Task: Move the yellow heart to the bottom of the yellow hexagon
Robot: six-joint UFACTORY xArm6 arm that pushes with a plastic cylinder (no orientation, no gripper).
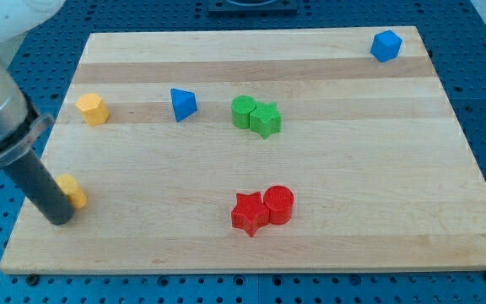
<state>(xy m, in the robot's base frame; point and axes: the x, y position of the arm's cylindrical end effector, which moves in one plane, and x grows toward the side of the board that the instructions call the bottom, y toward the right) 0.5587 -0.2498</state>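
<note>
1. Our arm carried no claw, so there were no jaws to spread or pinch; it ended in a plain dark rod that held nothing.
2. My tip [60,219] stood on the wooden board [353,219] near its left edge, touching the yellow heart [73,192], which lay just to the tip's upper right (the rod covered the heart's left part).
3. We take the yellow hexagon [93,109] as our landmark: the yellow heart sat below it and slightly to the view's left, well apart from it.
4. To the hexagon's right stood the blue triangle [182,104], and farther right the green cylinder [243,111] touching the green star [266,119].
5. Far to the hexagon's right and a little higher, near the board's top right corner, sat the blue cube [386,46].
6. Below and to the hexagon's right, the red star [249,213] touched the red cylinder [278,204].
</note>
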